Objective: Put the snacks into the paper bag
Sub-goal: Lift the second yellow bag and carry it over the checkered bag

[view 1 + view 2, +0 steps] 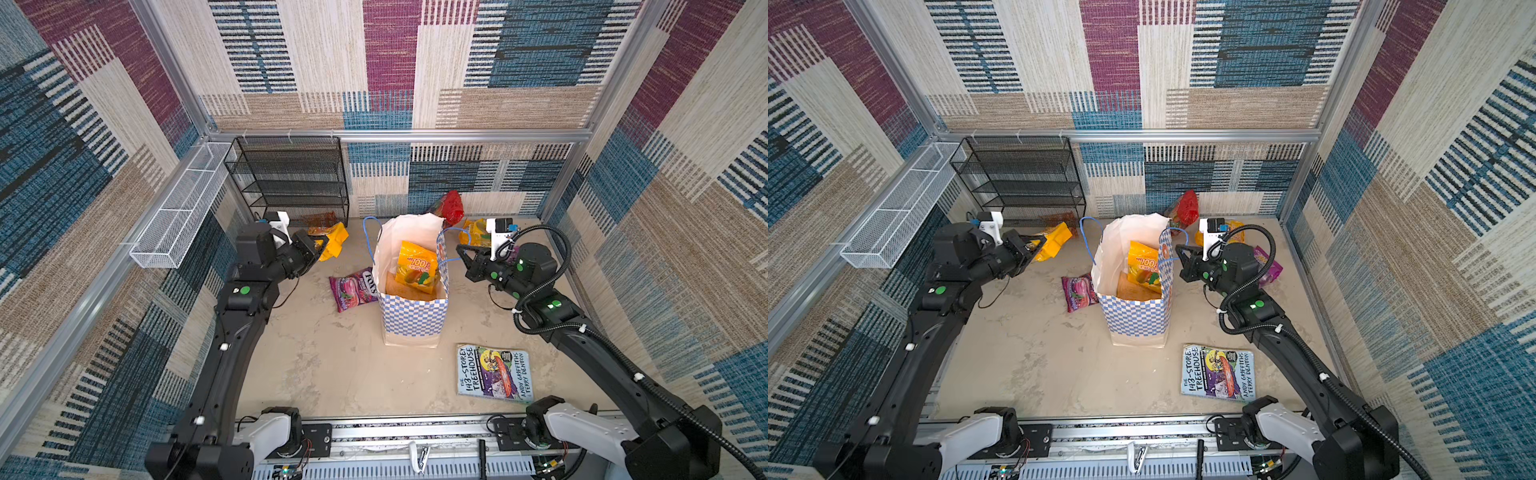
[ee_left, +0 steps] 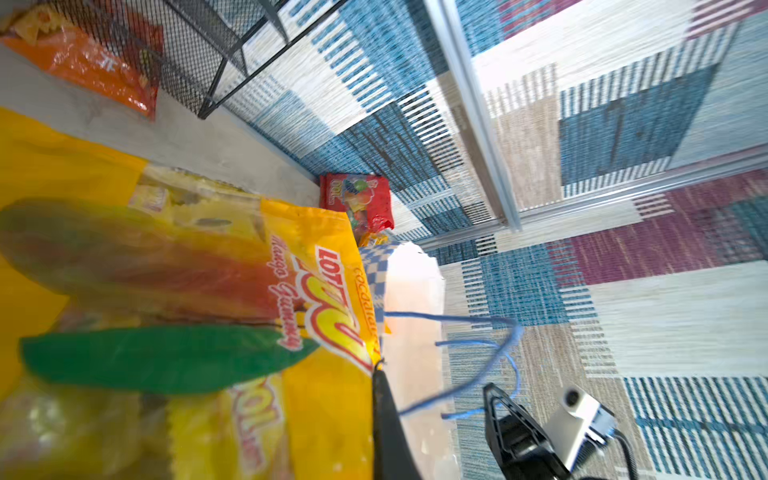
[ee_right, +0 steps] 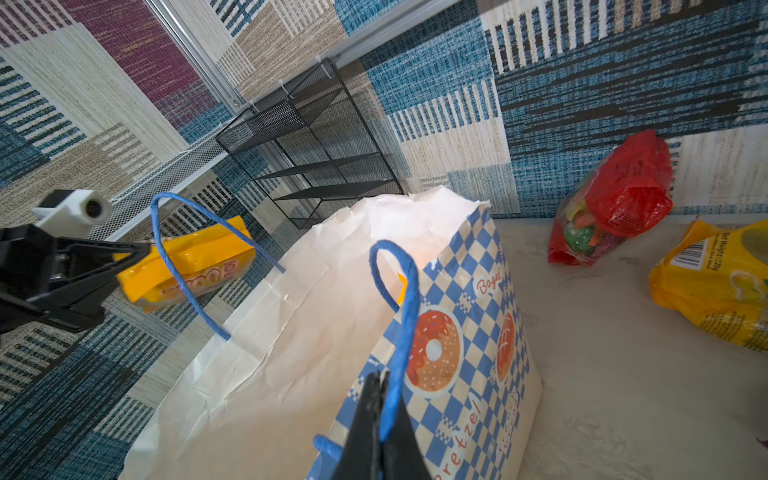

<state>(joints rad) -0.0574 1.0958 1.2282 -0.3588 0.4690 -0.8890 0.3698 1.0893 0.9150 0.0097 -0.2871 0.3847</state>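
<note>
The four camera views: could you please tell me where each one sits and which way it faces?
Top views: high above the robot's base, looking down into the cell; both arms show, left gripper and right gripper flanking the paper bag.
Left wrist: on the left arm, facing past its held mango packet toward the bag's mouth; one own finger shows.
Right wrist: on the right arm, facing across the bag toward the black rack; own fingers pinch the blue handle.
Shared: both wrist views show the red packet.

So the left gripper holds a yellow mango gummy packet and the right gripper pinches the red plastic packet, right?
No: the right gripper pinches the blue cord handle of the blue-and-white checkered paper bag, per the right wrist view. The rest stands.
</note>
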